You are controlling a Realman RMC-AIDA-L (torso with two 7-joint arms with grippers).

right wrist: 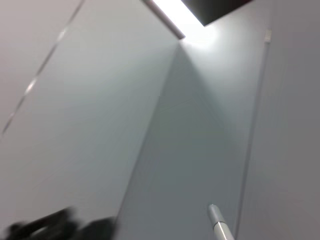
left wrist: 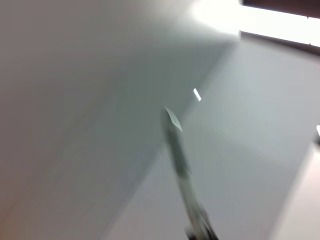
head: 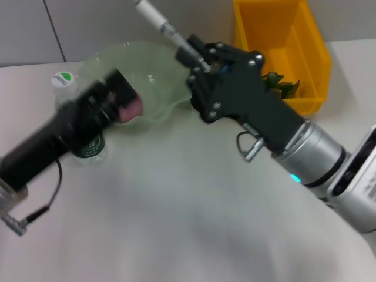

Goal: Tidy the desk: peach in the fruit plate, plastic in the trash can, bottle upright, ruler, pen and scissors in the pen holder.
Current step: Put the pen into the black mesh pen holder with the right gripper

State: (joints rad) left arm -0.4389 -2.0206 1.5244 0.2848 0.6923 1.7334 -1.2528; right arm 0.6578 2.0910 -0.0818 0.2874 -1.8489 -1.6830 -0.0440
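One white pen [head: 157, 20] clamped in right gripper [head: 197, 59] | left gripper [head: 120, 103] open and empty

You are looking at a plain indoor test room, lab-like: a bare white desk [head: 176, 223] against pale grey wall panels [head: 88, 29], a yellow plastic bin [head: 282, 47] at 1 o'clock, and a ceiling light strip [right wrist: 167, 17] overhead.

bottle [head: 82, 126] cap: green round mark with dark lettering, too small to read;
bottle label: green band, print blurred, unreadable;
elsewhere: no legible text
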